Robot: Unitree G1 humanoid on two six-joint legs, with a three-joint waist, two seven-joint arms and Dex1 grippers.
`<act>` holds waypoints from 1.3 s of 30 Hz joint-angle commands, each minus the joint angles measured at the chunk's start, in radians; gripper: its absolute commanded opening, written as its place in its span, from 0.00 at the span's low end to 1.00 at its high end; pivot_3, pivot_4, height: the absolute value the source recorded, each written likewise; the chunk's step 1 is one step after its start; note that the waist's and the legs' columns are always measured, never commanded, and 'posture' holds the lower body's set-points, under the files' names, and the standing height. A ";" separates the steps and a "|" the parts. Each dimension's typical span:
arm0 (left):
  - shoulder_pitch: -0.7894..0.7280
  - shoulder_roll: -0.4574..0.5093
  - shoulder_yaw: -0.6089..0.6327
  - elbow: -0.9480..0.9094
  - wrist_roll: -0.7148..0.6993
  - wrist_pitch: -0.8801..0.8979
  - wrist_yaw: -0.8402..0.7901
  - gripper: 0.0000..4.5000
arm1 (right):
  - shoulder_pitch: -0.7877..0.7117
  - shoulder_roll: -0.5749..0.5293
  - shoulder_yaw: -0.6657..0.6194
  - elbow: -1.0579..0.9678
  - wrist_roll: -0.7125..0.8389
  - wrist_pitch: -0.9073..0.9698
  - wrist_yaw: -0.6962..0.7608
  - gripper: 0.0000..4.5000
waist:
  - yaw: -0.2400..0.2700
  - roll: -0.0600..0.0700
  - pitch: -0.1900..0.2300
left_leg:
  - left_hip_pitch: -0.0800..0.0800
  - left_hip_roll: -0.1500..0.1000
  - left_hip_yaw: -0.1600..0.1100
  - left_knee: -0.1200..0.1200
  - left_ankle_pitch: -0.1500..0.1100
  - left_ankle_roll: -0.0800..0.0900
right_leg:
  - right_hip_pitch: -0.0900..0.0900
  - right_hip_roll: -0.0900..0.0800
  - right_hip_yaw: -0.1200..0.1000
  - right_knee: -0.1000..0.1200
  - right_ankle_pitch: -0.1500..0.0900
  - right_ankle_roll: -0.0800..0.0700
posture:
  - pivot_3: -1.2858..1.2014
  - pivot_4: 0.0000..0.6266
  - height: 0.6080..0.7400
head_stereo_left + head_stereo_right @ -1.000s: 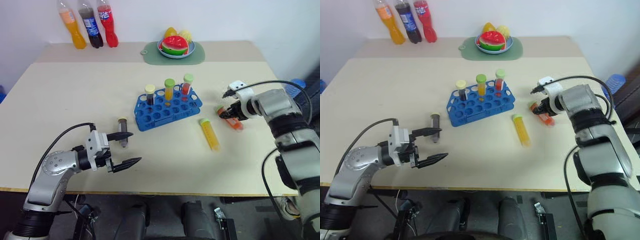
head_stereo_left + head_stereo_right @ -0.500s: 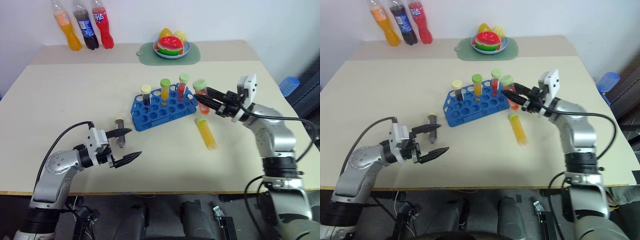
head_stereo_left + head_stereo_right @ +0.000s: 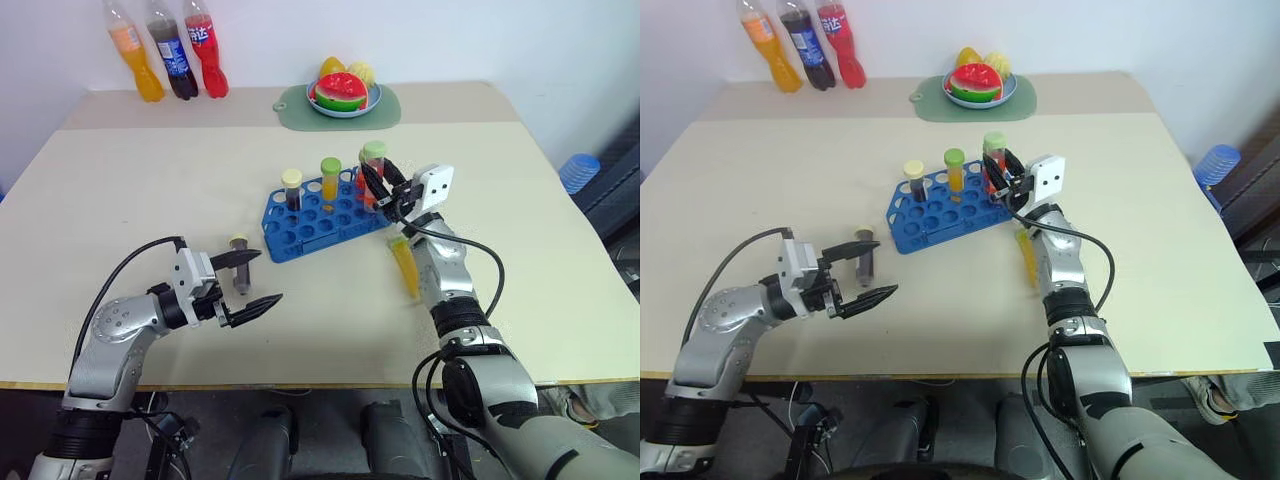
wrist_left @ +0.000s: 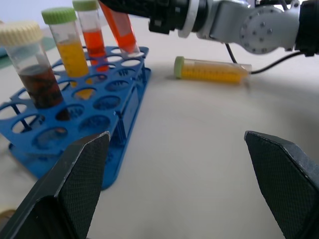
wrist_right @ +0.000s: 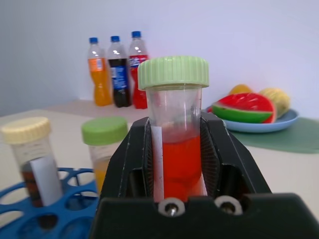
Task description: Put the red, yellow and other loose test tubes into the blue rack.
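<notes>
The blue rack (image 3: 318, 236) stands mid-table with a brown cream-capped tube (image 3: 291, 188), a yellow green-capped tube (image 3: 330, 180) and a red tube (image 4: 92, 36) upright in its back row. My right gripper (image 3: 381, 187) is shut on a red-orange test tube with a green cap (image 5: 175, 144), held tilted above the rack's right end. A yellow tube (image 3: 405, 266) lies flat on the table right of the rack. A dark tube (image 3: 239, 272) lies flat left of the rack, just beyond my open left gripper (image 3: 260, 282).
Three soda bottles (image 3: 167, 58) stand at the back left against the wall. A green mat (image 3: 388, 105) with a plate of fruit (image 3: 343, 88) lies at the back centre. A blue object (image 3: 581, 170) sits beyond the table's right edge.
My right gripper lifted the red-orange tube from the table's right side and swung it left to above the rack's right end, tipping it more upright. The left gripper stays open in place.
</notes>
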 commanded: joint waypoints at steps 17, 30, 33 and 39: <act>0.032 0.012 0.043 -0.070 -0.017 0.023 0.035 1.00 | -0.002 0.028 -0.022 0.178 0.019 -0.088 0.035 0.19 | -0.001 0.000 0.000 | 0.011 0.000 0.000 -0.002 -0.003 0.005 | 0.009 0.001 0.000 0.000 -0.001 -0.001 | 0.52 0.24 1.00; 0.030 -0.007 0.035 -0.029 0.013 -0.016 0.040 1.00 | 0.111 -0.141 0.084 -0.260 -0.070 0.163 0.068 0.93 | 0.003 0.001 0.001 | 0.010 0.001 0.000 -0.003 -0.003 0.005 | 0.009 0.001 0.001 -0.001 -0.001 -0.001 | 0.52 0.24 1.00; 0.026 -0.015 0.027 -0.013 0.022 -0.031 0.039 1.00 | 0.245 -0.275 0.118 -0.627 -0.128 0.533 0.060 0.93 | 0.008 0.001 0.001 | 0.010 0.001 0.000 -0.003 -0.003 0.005 | 0.008 0.000 0.001 -0.001 -0.001 -0.001 | 0.52 0.24 1.00; 0.021 -0.026 0.010 0.013 0.040 -0.054 0.032 1.00 | 0.302 -0.485 0.127 -1.047 -0.025 1.338 0.124 0.93 | 0.003 0.001 0.001 | 0.009 0.001 0.001 -0.002 -0.003 0.006 | 0.009 0.000 0.001 -0.003 -0.001 -0.001 | 0.52 0.24 1.00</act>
